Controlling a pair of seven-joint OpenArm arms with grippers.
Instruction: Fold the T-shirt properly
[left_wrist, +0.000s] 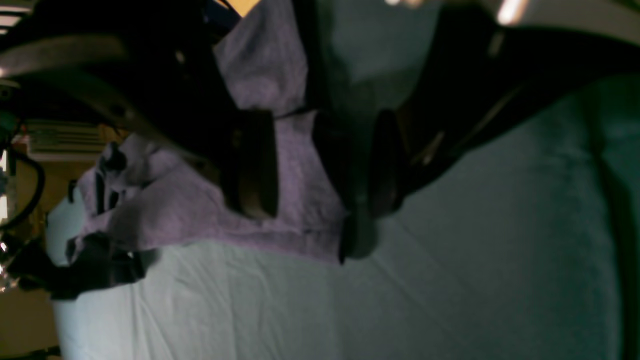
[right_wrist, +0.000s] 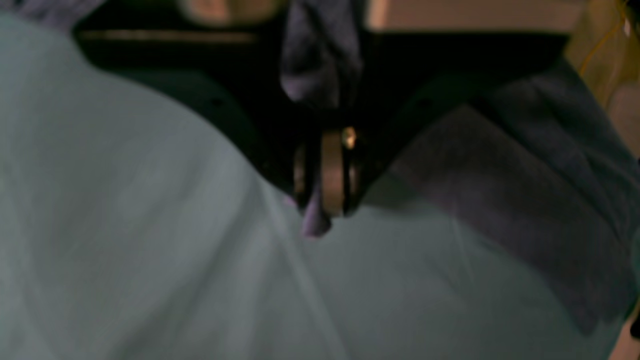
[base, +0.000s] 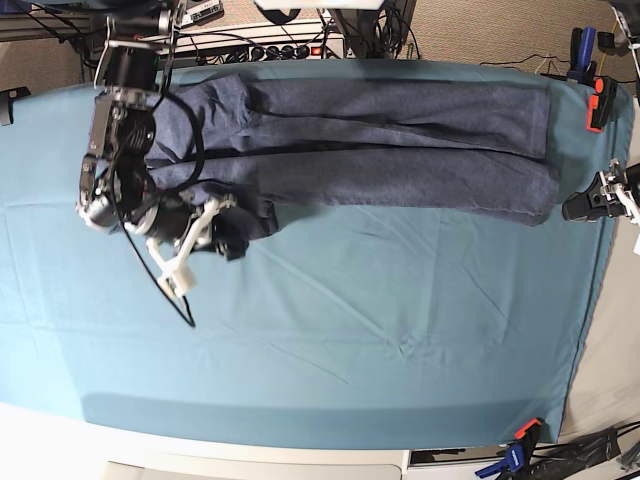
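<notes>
Right gripper (right_wrist: 325, 210) pinching T-shirt (base: 400, 140) edge; left gripper (left_wrist: 320, 165) part open, beside shirt corner.

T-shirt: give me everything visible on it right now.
The T-shirt is heathered dark blue-grey knit, folded lengthwise into a long band along the far edge of the teal table cloth. It lies flat but creased. The right gripper is shut on a bunched bit of its near edge; the left gripper stands open at its other end.

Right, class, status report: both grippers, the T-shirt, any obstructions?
Right gripper shut on T-shirt edge. Left gripper open, beside shirt corner. Nothing obstructing.
</notes>
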